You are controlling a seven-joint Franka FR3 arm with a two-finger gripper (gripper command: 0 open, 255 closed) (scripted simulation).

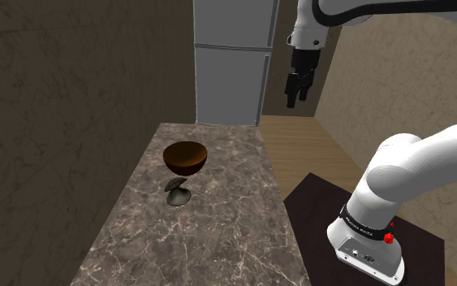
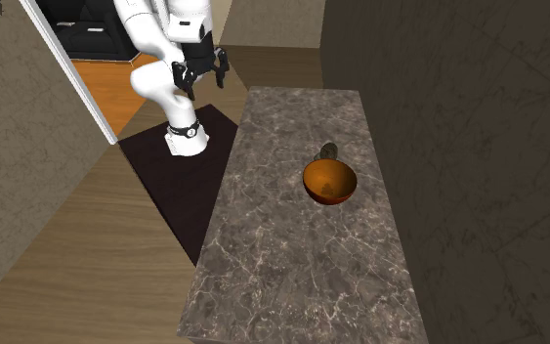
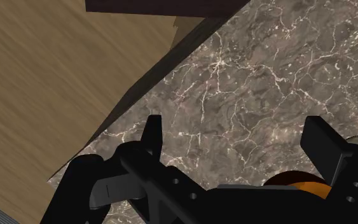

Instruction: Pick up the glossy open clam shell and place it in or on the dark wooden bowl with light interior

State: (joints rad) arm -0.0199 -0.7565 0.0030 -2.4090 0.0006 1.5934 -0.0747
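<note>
Evidently the task is standing at its very start. The small grey open clam shell is lying on the long brown marble-veined counter, just beside the round bowl with a dark brown outside and an orange-brown inside, on the bowl's near side in the shoulder view. Whether the two are touching cannot be told. Nothing is lying in the bowl.

The all-black two-finger gripper is hanging high up, well apart from both, off toward the counter's right edge in the shoulder view. In the wrist view its fingers are standing apart with nothing between them, pointing down at the counter's edge. Judging from this layout, the reach, the grasp, the lift and the placing are all remaining.

The counter is running from near to far, ending at a tall grey-white refrigerator. A mottled brown wall is bordering it on the left, and a pale wooden plank floor is lying to the right, carrying the arm's dark box stand.
</note>
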